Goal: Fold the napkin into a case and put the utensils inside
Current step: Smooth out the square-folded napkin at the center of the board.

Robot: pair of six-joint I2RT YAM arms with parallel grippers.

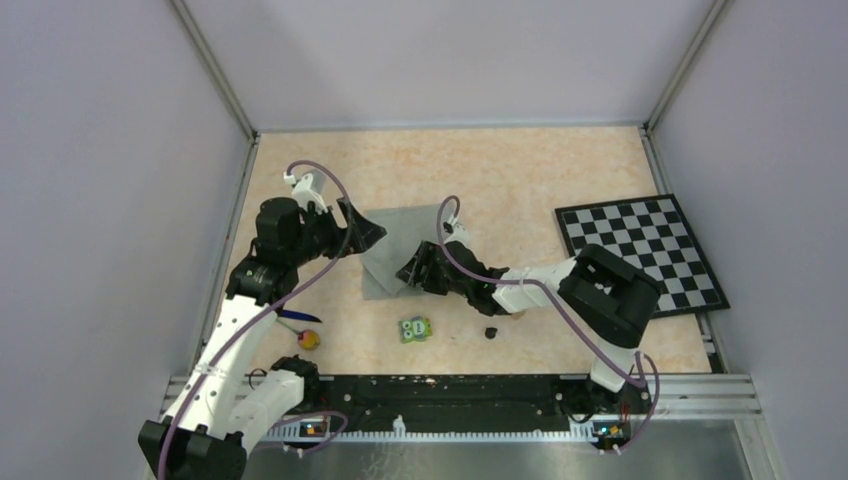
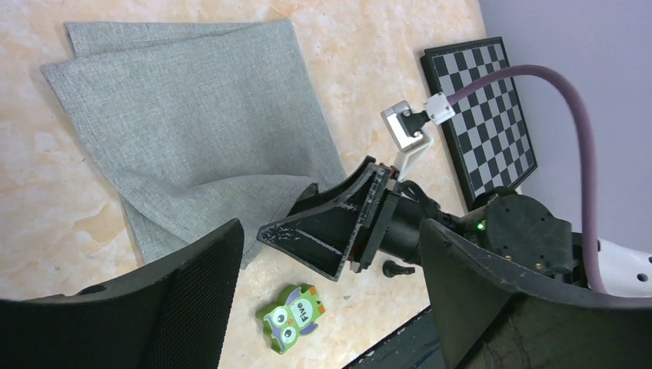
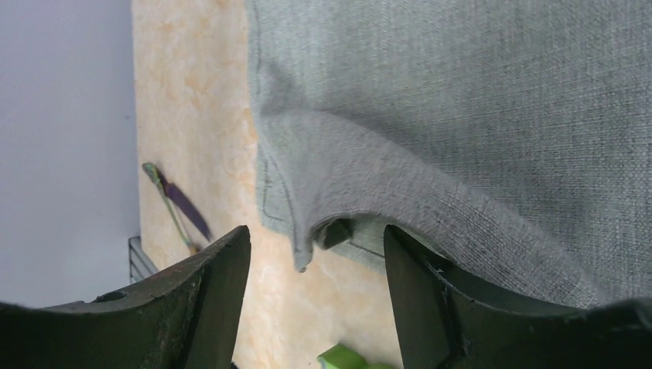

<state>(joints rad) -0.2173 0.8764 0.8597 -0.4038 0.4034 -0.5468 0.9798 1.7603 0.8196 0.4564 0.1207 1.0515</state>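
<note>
Biggest worry imo: the right claw point(image 1: 412, 268) was spread at the napkin's point(image 2: 192, 115) near corner, w/ the cloth humped over one finger rather than pinched. If it closed from there it'd prob catch only the top layer, or nothing, and the layers underneath could slide apart. If it dragged w/o a real grip, the whole stack could skate on the smooth desk point(image 1: 520, 170).

The left claw point(image 1: 365, 230) was also spread, at the cloth's far-left edge, holding nothing. So nothing pinned the napkin down afaict. Both arms were crowded over one small cloth, so a bump btw them looked possible.

The utensils, the blue one point(image 1: 298, 316) and the yellow-headed one point(image 1: 310, 339), lay well apart from the napkin by the left arm, so little risk there. The owl block point(image 1: 415, 329) sat nearer the right claw and could get knocked.

Napkin itself: mid-desk, left of the checkerboard point(image 1: 640, 250). Grey woven cloth, folded into at least 2 layers, w/ edges not lining up at one corner. Mostly flat, except the near corner, which rose in a soft hump. Not a case yet, I'd say: too wide, no pouch.
</note>
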